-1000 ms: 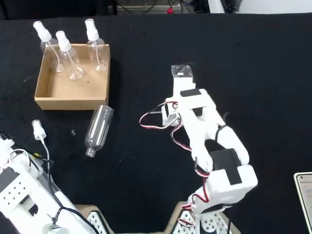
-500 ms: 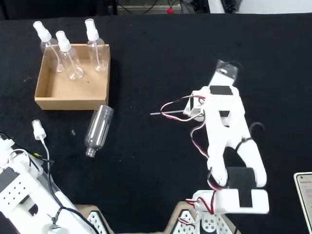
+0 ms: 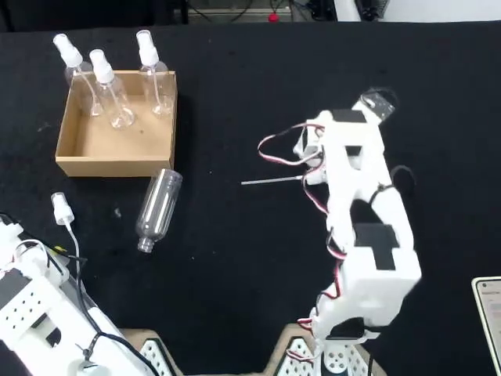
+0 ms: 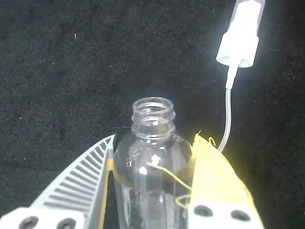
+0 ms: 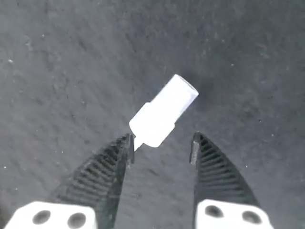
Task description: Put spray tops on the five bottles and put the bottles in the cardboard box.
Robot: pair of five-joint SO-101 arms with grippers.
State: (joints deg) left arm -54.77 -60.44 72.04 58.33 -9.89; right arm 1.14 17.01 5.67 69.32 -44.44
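Over at the far left of the black table (image 3: 235, 70) I have the cardboard box (image 3: 109, 166). The three capped bottles (image 3: 112, 102) stand upright along its far side, spray heads on. Just outside the box's near wall a fourth bottle (image 3: 157, 207) lies on its side with no top, its open neck pointing toward the arms.

My left arm (image 3: 31, 313) sits at the near left corner. On its wrist camera the left gripper (image 4: 155, 140) is clamped on an uncapped bottle (image 4: 152, 114) — one grey ribbed finger and one yellow-taped finger press against its shoulders, and the open neck sticks out past the tips. A loose spray top (image 4: 239, 37) lies just beside that neck, its dip tube running back past the yellow finger. From above, the loose spray top (image 3: 62, 208) sits just ahead of this arm, to the left of the lying bottle.

My right arm (image 3: 360, 204) is stretched over the middle-right of the table, well apart from the box. The right gripper (image 5: 161, 137) is about half open and holds nothing — a second spray top (image 5: 162, 114) lies tilted on the cloth, its collar end between the fingertips and its head beyond them. I cannot tell whether either finger touches it. A thin white tube (image 3: 270, 181) lies on the table beside this arm, one end hidden under it.
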